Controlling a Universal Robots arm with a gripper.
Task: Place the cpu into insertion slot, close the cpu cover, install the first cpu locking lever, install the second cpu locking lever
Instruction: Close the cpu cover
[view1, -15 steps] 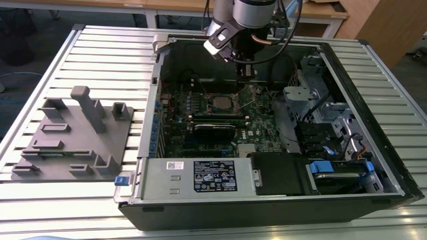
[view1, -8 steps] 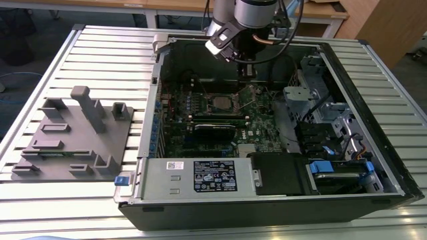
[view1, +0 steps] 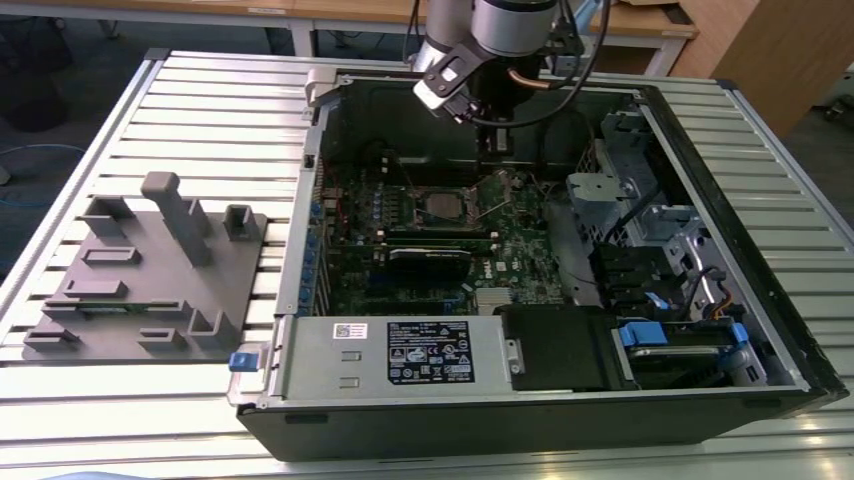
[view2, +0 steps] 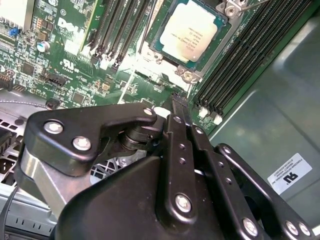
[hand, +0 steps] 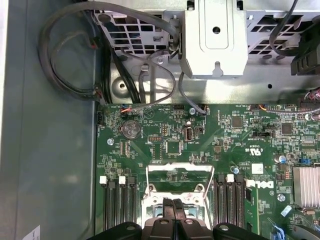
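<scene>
The cpu (view2: 190, 32), a square chip with a dull silver top, lies flat in the insertion slot (view2: 172, 67) on the green board. In the exterior view the slot (view1: 439, 205) is a dark square with a silvery rim in the middle of the open computer case. The cpu cover (hand: 177, 166), a thin silvery frame with a large window, stands swung open beside the slot, with green board showing through it. My gripper (view2: 176, 97) (hand: 173, 201) (view1: 490, 148) hovers a little above the board beside the slot, shut with nothing between its fingers.
Long black memory slots (hand: 117, 200) (hand: 232, 197) flank the socket on both sides. A silvery drive cage (hand: 215, 40) and loose cables (hand: 65, 60) line the case wall. The power supply (view1: 400, 350) sits at the case's near side. A grey fixture block (view1: 147, 270) lies on the table at the exterior view's left.
</scene>
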